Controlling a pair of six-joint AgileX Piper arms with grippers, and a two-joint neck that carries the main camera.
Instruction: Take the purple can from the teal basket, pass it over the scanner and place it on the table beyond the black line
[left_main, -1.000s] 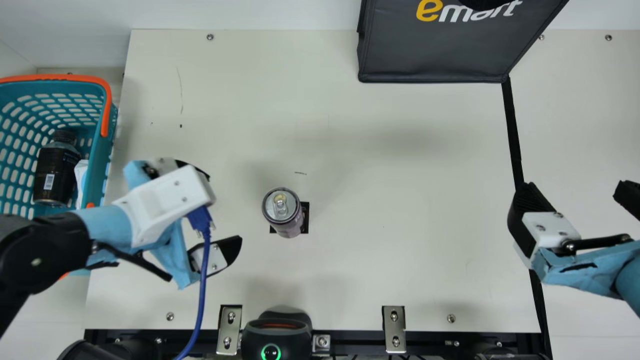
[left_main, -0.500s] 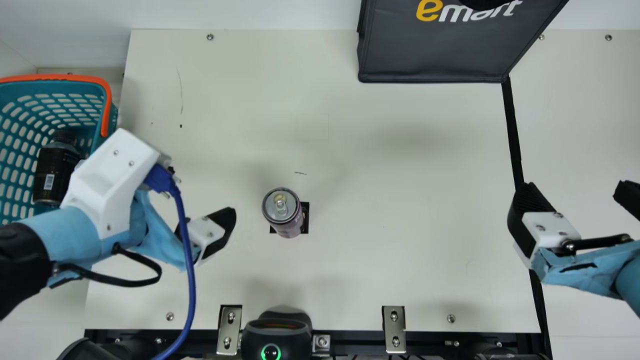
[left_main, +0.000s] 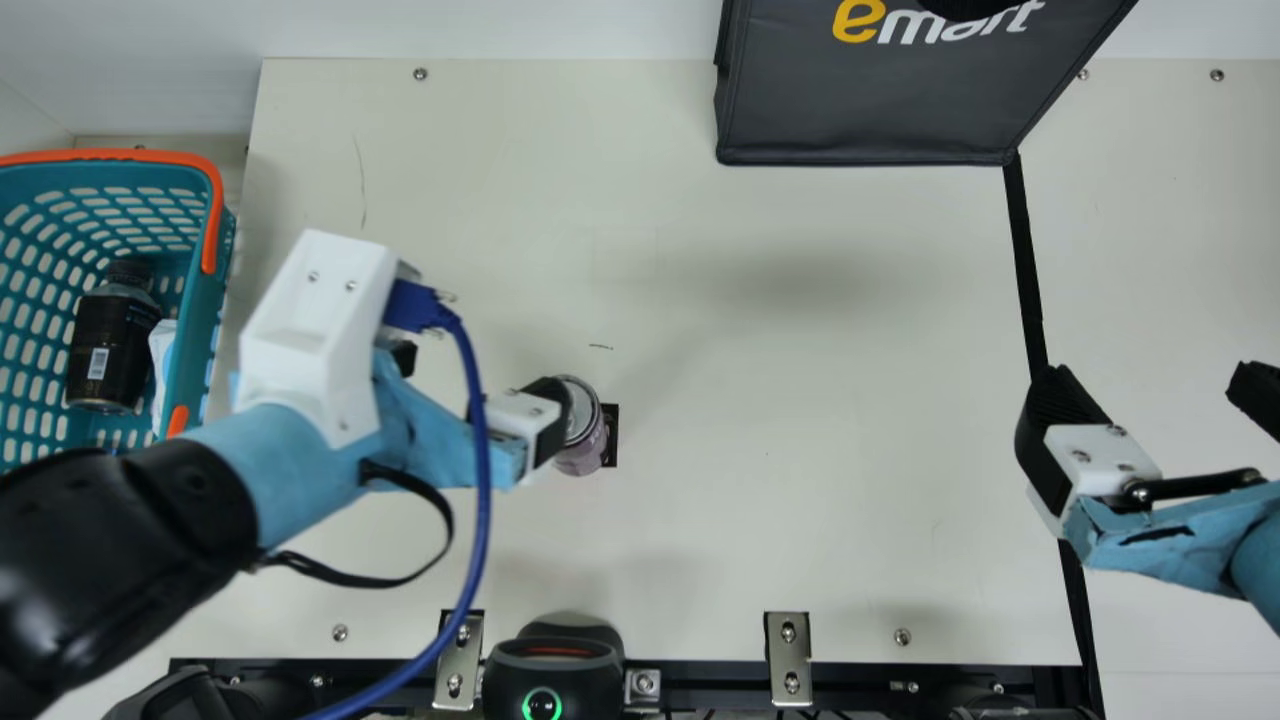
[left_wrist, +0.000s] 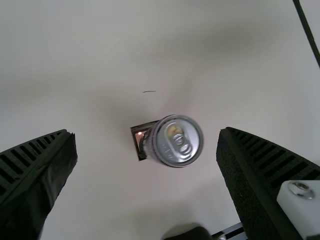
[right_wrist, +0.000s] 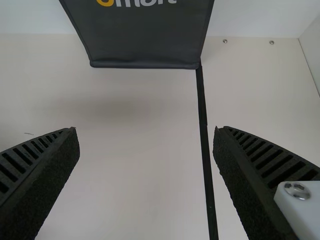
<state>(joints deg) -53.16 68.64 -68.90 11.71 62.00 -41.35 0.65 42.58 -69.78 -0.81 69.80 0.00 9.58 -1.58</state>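
We are keeping our left gripper (left_wrist: 147, 131) wide apart, and the purple can (left_wrist: 178, 141) is standing ahead of it, off its middle line. Probably we are preparing the grasp, so we should be centring well before squeezing gently.

Robotics lab station — fitted out as a shop checkout.
Lab side: two robot arms, left (left_main: 300, 455) and right (left_main: 1180, 550), both with light-blue covering; blue cable (left_main: 482, 480) plugged into the left one; cream table (left_main: 800, 500) with screws (left_main: 420, 74) near its edges; metal brackets (left_main: 790, 660) and dark rail (left_main: 715, 688) along the near edge; plain white wall (left_main: 500, 28) behind the far edge. Shop side — teal basket (left_main: 203, 320) with orange handle (left_main: 214, 215), by the left edge, a dark bottle (left_main: 105, 345) inside; black scanner (left_main: 553, 670), green ring lit, at the near edge; dark shopping bag (left_main: 865, 100), printed front, at the far edge.
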